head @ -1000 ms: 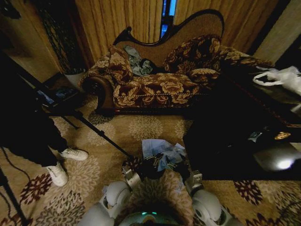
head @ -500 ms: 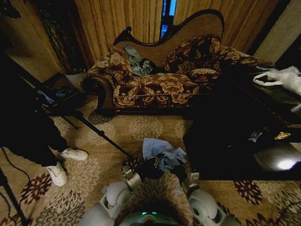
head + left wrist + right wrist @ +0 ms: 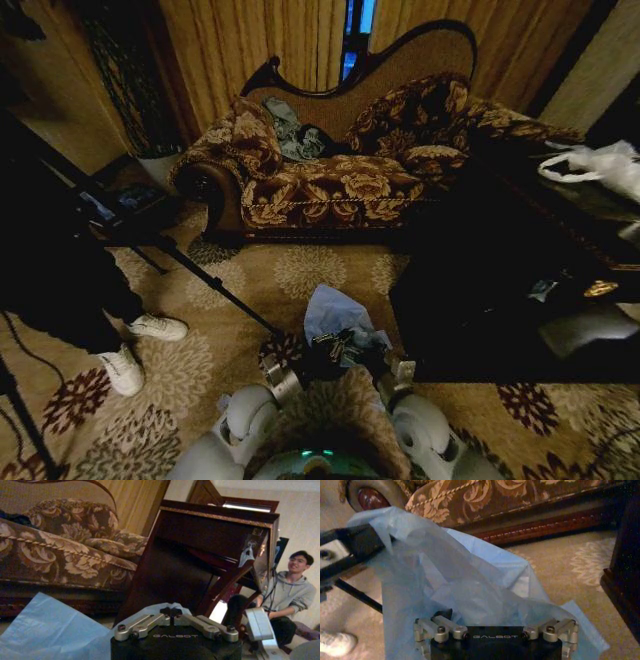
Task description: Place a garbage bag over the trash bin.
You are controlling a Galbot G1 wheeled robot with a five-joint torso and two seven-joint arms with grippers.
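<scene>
Barely begun: garbage bag [image 3: 335,315] held up above the carpet at 6 o'clock, not visibly over any trash bin. Left tool [image 3: 171,612] clenched on its edge; right tool [image 3: 496,624] spread wide behind the film.

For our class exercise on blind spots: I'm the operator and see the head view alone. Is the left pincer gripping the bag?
Observer: Yes. In the left wrist view the left pincer is shut, with film of the bag at its tips.
Operator: And the right pincer?
Observer: The right wrist view shows the right pincer open, with film draped across it.
Operator: Where does the bag hang?
Observer: In that same view it is held up in front of the sofa base, above the carpet.
</scene>
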